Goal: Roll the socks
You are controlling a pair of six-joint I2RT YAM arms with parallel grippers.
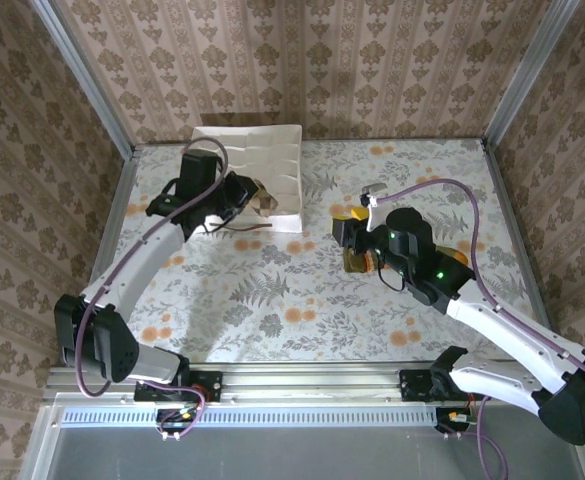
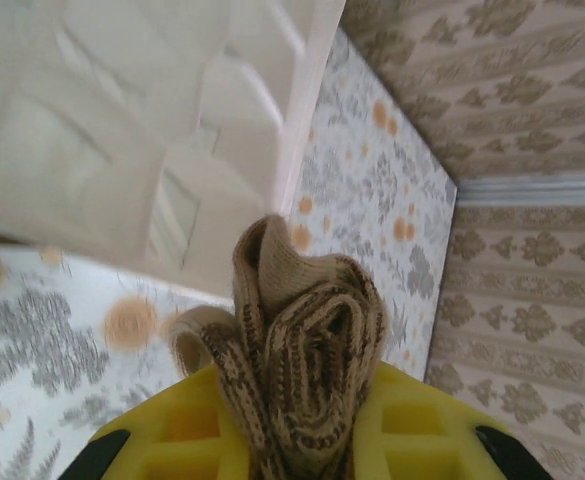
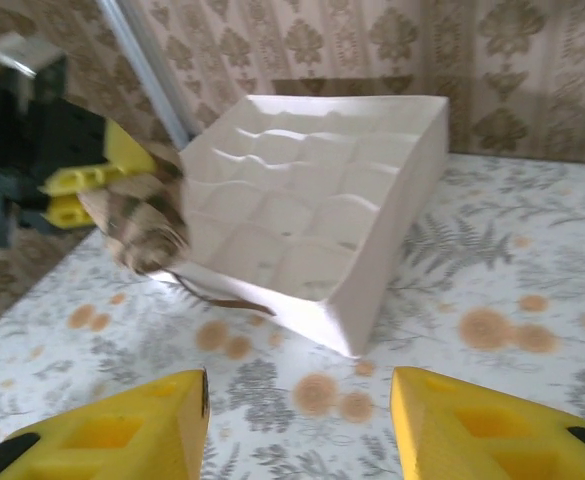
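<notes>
Over by the near edge of the white gridded fabric tray (image 3: 387,260), the left gripper (image 2: 297,440) was pinching the tan-and-brown argyle sock (image 2: 302,330). The sock was bunched into a loose roll that stuck out past the yellow fingers. It hung right beside the tray's wall with the floral-print tabletop (image 1: 302,300) under it, not over a compartment as far as I could tell. The right gripper (image 3: 297,400) was on the other side, fingers partly open with nothing between them, pointed at the tray. The olive green sock with the orange toe (image 1: 360,262) sat on the table, tucked under that right wrist. Couldn't tell if it was rolled.

My take: the step in hand was getting that argyle roll into a cell. To do it well I'd lift it clear of the rim first, since the wall looked soft and would probably shove easily. Then I'd centre it over one compartment, go down into it, and only then let go. Otherwise a loose roll like that likely springs open.
</notes>
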